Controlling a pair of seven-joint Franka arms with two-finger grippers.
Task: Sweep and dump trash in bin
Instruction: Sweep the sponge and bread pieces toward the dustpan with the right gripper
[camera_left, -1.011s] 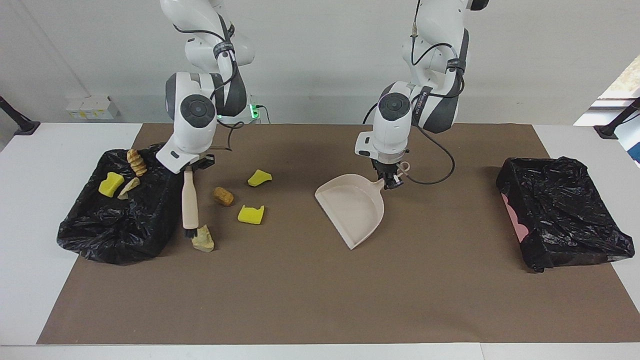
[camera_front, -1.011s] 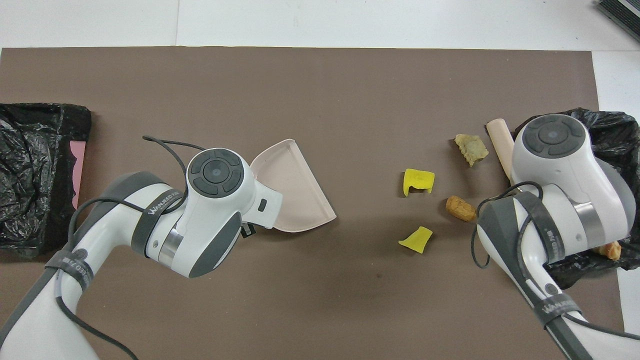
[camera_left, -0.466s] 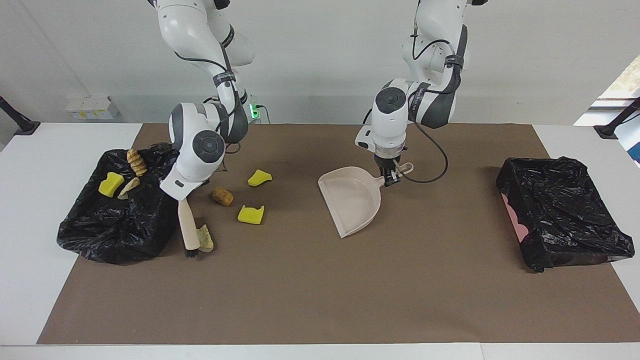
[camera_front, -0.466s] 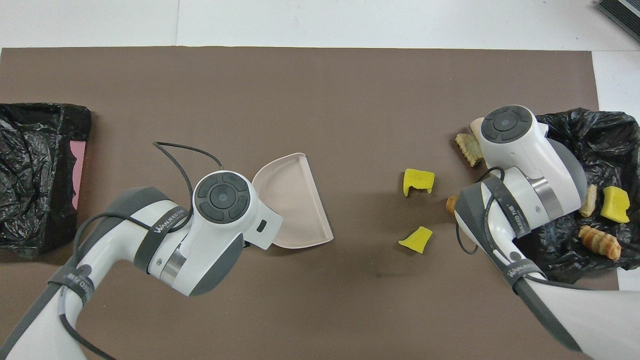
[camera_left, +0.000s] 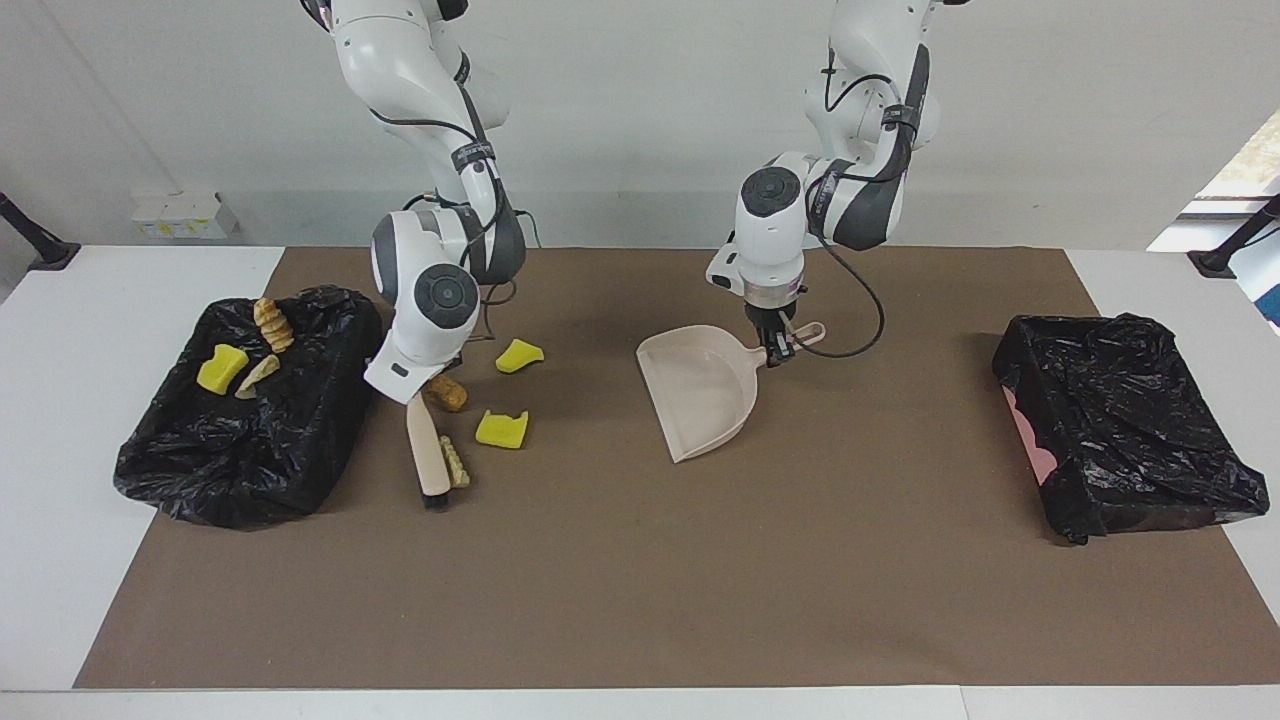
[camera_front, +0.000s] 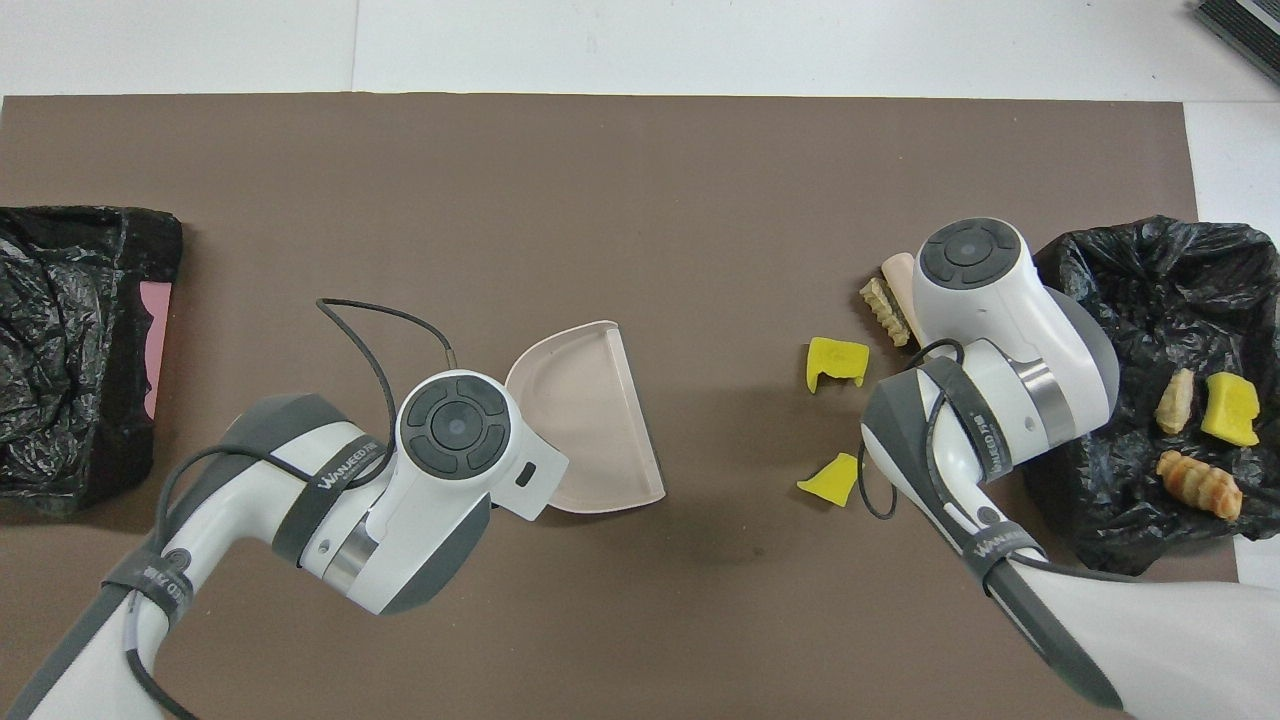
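My right gripper (camera_left: 410, 392) is shut on the beige brush (camera_left: 426, 452), whose bristles rest on the brown mat. A tan trash chunk (camera_left: 455, 462) (camera_front: 884, 310) lies against the brush head, on the side toward the left arm's end. An orange-brown lump (camera_left: 447, 392) and two yellow sponge pieces (camera_left: 501, 428) (camera_left: 518, 354) lie close by on the mat. My left gripper (camera_left: 778, 352) is shut on the handle of the beige dustpan (camera_left: 700, 390) (camera_front: 590, 420), mid-table. Three more trash pieces (camera_front: 1198, 484) lie on the black-bagged bin (camera_left: 240, 450) at the right arm's end.
A second black-bagged bin (camera_left: 1120, 420) (camera_front: 70, 350) with a pink edge showing stands at the left arm's end of the table. The brown mat (camera_left: 640, 580) covers most of the white table.
The right arm has swept the brush away from the nearby bin toward mid-table, pushing the tan chunk along with it. The left arm has turned the dustpan and drawn it slightly toward the robots.
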